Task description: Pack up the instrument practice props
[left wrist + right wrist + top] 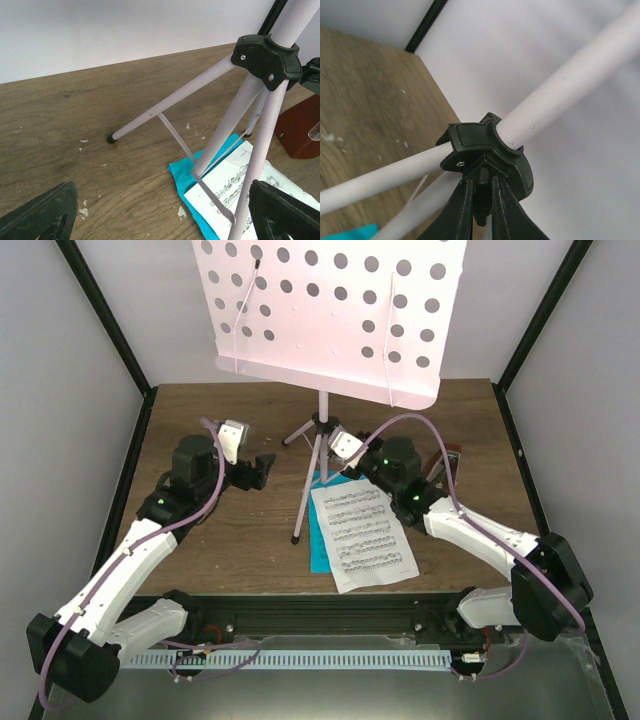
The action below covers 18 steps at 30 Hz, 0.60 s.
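Top external — music stand (pixel 322 405) upright, long axis vertical (desk (pixel 320 350) uppermost)

Bright, even, diffuse. Faint soft shadows beside music stand (pixel 320 370) legs. Table (pixel 365 100) blurred in right wrist view.

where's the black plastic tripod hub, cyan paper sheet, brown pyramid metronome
black plastic tripod hub (pixel 485 150), right wrist view, lower middle
cyan paper sheet (pixel 181 176), left wrist view, lower middle
brown pyramid metronome (pixel 296 135), left wrist view, side
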{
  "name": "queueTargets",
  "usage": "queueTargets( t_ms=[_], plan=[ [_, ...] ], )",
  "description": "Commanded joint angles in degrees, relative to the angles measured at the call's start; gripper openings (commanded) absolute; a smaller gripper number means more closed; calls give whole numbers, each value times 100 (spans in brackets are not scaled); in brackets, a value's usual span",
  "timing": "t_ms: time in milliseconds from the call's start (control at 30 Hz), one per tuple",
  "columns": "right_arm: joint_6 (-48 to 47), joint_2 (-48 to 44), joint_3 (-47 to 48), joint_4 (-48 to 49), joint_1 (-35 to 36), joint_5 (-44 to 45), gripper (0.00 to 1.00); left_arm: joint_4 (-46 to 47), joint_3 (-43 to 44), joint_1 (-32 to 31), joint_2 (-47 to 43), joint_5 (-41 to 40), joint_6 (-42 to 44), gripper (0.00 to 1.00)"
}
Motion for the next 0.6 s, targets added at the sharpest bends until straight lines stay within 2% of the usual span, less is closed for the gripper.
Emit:
queueTargets(
  t_ms=[0, 67, 233, 333, 433, 567],
  plan=[
    [-1444, -9, 284, -324, -67, 909, 6, 36, -9, -38, 19, -19, 43, 95],
    [-1661, -13, 315, -284, -71, 950, 12, 36, -23, -43, 41, -17, 43, 95],
    [-1506, -303, -112, 335, 22, 912, 44, 29, -24, -42, 111, -58, 56, 95],
    [-820, -720, -590, 584, 27, 557, 56, 27, -24, -40, 155, -87, 56, 95],
    [37, -1331, -1135, 891, 16, 187, 63, 35, -26, -43, 193, -96, 43, 94],
    [1363, -2336, -1949, 1247, -83, 233, 76, 43, -33, -43, 227, -106, 26, 94]
  ],
)
